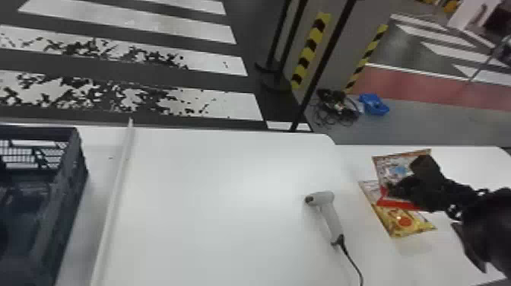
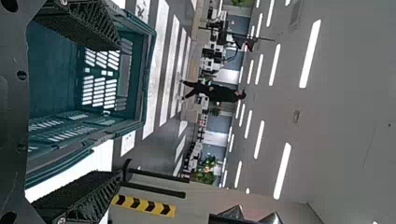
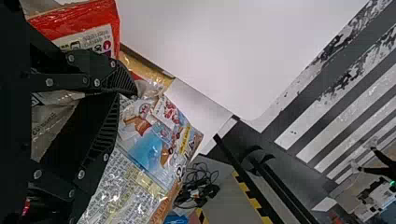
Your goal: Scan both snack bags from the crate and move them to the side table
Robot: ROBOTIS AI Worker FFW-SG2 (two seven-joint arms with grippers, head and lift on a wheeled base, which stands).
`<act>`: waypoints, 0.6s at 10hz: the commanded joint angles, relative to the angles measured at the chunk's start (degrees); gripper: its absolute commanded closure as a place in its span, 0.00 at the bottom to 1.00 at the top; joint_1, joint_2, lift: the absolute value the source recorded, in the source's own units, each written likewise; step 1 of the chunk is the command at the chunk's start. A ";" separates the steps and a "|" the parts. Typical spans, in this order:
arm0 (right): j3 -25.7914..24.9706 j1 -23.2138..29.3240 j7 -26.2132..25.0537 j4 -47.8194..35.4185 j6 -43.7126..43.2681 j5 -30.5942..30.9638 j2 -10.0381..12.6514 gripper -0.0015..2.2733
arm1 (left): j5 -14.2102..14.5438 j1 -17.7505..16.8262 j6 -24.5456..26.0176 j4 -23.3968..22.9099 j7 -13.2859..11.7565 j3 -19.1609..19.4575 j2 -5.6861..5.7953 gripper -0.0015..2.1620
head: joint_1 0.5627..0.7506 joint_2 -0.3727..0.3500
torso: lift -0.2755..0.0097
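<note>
Snack bag point(image 1: 393, 167) pinched in our right gripper point(image 1: 397, 188), we hover over a yellow snack bag point(image 1: 412, 226) on the side table point(image 1: 467, 161); our left gripper point(image 2: 117, 111) gapes near the crate point(image 1: 70, 178).

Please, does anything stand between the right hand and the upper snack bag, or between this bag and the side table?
Nothing visible stands between the right hand and the upper bag; the hand pinches it. Below, the yellow bag lies partly between it and the side table.
</note>
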 commanded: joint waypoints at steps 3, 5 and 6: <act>0.13 2.08 -2.11 0.39 -1.43 -0.65 0.04 0.00 | 0.08 0.43 -0.76 -0.01 -0.28 0.00 -0.08 0.02 | 0.70 0.03 | 0.63; -0.31 4.28 -3.60 -0.66 -3.01 -1.97 -0.22 0.00 | -0.01 1.48 -0.76 -1.15 -0.37 0.36 -0.35 0.02 | 0.70 0.03 | 0.63; -5.59 11.13 -4.13 -7.52 -2.83 -4.96 -0.22 0.00 | -0.36 1.92 -0.93 -1.59 -0.37 0.44 -0.70 0.02 | 0.70 0.03 | 0.63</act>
